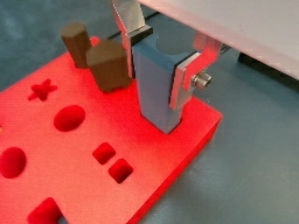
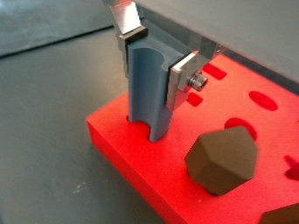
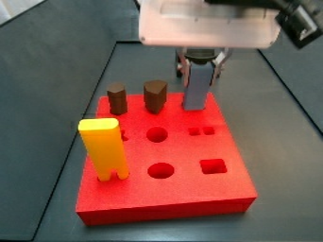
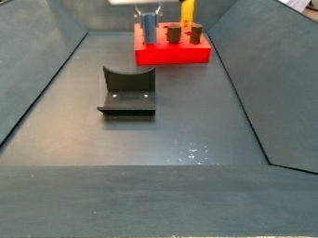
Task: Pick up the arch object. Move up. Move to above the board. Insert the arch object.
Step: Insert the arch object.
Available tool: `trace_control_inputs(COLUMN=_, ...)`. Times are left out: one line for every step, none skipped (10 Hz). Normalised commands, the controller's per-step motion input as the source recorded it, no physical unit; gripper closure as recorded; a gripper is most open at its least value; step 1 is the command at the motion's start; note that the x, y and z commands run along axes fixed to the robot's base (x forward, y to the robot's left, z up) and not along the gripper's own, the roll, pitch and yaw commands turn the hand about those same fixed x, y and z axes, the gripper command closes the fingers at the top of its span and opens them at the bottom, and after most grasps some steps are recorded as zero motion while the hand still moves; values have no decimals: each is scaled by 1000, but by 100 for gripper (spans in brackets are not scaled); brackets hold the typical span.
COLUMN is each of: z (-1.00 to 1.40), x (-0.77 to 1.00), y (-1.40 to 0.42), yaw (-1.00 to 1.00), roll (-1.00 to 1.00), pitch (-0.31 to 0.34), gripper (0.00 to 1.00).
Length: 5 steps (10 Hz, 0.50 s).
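The arch object is a tall pale blue-grey block, upright between my fingers. My gripper is shut on its upper part. Its lower end sits at a corner of the red board, and in a wrist view it goes down into a cut-out there. In a side view the arch object stands at the board's far right corner under my gripper. In the other side view it is small and far off on the board.
Two brown pegs stand in the board's far row and a yellow two-legged block stands at its near left. Round, square and cross holes are open. The dark fixture stands on the grey floor.
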Motion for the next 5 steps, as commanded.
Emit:
trace_control_inputs(z=-503, x=0, y=-29, yaw=0, roll=0, pitch=-46, gripper=100)
trace_control_inputs(z=-446, x=0, y=0, yaw=0, roll=0, pitch=-36, gripper=100)
trace_control_inputs(z=-294, x=-60, y=-11, yaw=0, roll=0, pitch=-36, gripper=100)
trace_control_inputs(z=-43, x=-29, y=0, yaw=3, roll=-59, pitch=-123, gripper=100)
trace_control_inputs(z=0, x=0, y=0, yaw=0, roll=-1, pitch=-7, gripper=100)
